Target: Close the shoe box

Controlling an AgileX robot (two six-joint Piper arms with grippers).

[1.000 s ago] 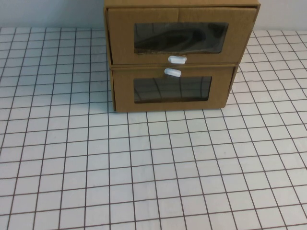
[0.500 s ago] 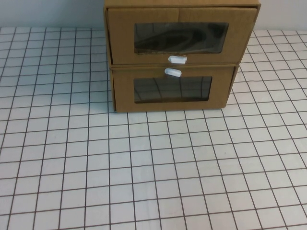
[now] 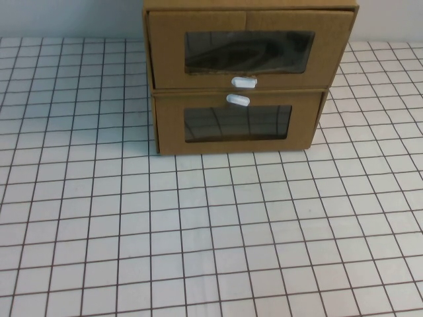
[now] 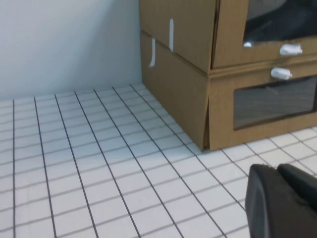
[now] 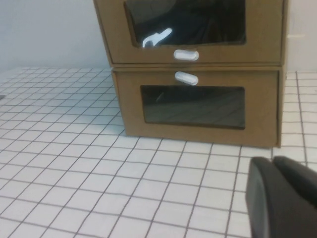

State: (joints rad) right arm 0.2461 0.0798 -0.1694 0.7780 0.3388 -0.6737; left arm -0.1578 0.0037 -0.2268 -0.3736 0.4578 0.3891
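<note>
- Sitting at the far middle of the gridded white table [image 3: 198,231], just ahead of the pale back wall [image 4: 64,44]: two brown cardboard drawer units, stacked.
- Showing on top: shoe box [image 3: 248,49], clear window in its front, white pull tab [image 3: 244,82] at the front's bottom edge.
- Sitting flush with the unit under it, front faces in line.
- Resting underneath: lower drawer [image 3: 238,123], own window, white tab [image 3: 238,100] at its top edge, nearly touching the upper tab.
- Showing two white strips [image 4: 171,34] on the stack's side wall in the left wrist view.
- Hovering low over the table, well short of the stack and off its left corner: left gripper [image 4: 280,201], only dark finger bodies in frame, tips in view, pressed together.
- Hovering low in front of the stack toward its right side: right gripper [image 5: 282,196], same partial dark shape, fingers pressed together.
- Holding nothing visible, either gripper; neither touching the cardboard.
- Not appearing in the high view at all, both arms.
</note>
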